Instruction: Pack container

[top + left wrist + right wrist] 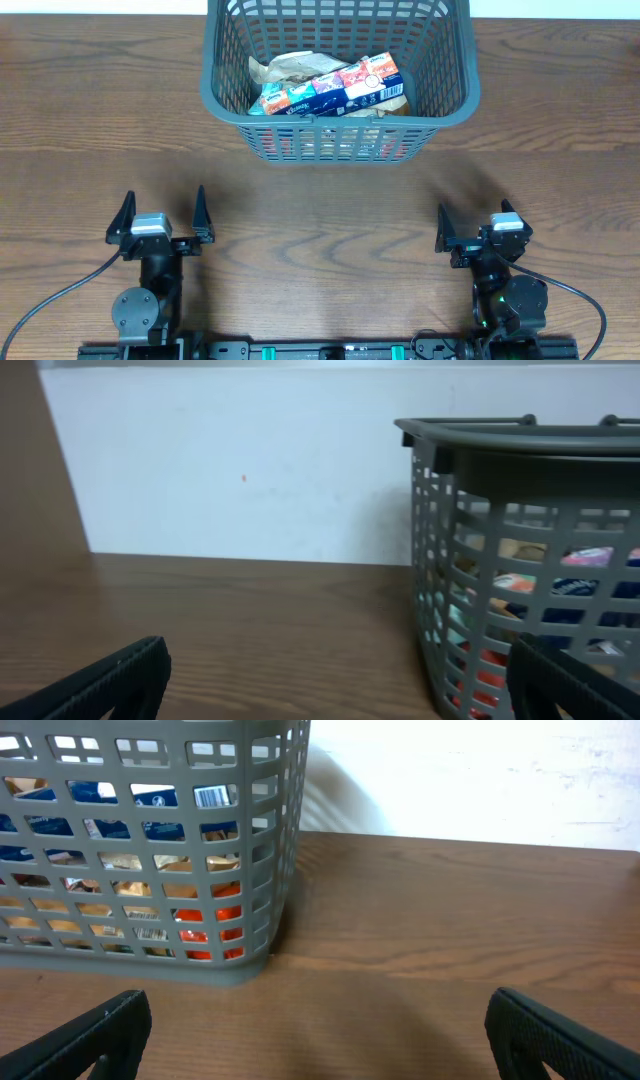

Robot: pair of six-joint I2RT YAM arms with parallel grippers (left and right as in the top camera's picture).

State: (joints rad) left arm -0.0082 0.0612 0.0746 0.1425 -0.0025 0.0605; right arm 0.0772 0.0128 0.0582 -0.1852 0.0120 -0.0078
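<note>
The dark grey slotted container (455,100) stands at the far middle of the table, with several snack packets (335,85) lying inside it. It also shows at the right of the left wrist view (520,460) and at the upper left of the right wrist view (150,960). My left gripper (161,215) is open and empty near the front left, well short of the container. My right gripper (480,225) is open and empty near the front right. Both pairs of fingers show spread wide over bare wood in the left wrist view (340,680) and the right wrist view (320,1035).
The wooden table (320,200) lies between the grippers and the container. A white wall (230,470) stands behind the table's far edge.
</note>
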